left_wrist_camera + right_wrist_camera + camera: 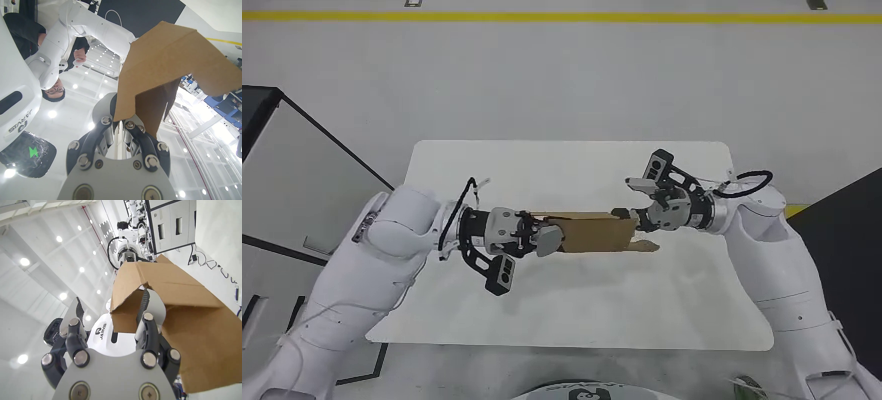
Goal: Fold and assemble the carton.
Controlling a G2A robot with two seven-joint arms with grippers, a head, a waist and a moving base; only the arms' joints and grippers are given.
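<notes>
brown corrugated cardboard carton (pixel 587 235), partly opened into a sleeve, is held lengthwise over the middle of the white bench (pixel 572 315), between the two arms and about midway between the bench's side edges. the left jaws are closed narrow on the edge of one end panel, the board pinched between both fingers (pixel 103 108). the right jaws stand wide at the opposite end and grip nothing: one ribbed finger (pixel 144 306) lies at the open mouth, touching the board, while the other finger (pixel 78 310) is well apart from the carton.
</notes>
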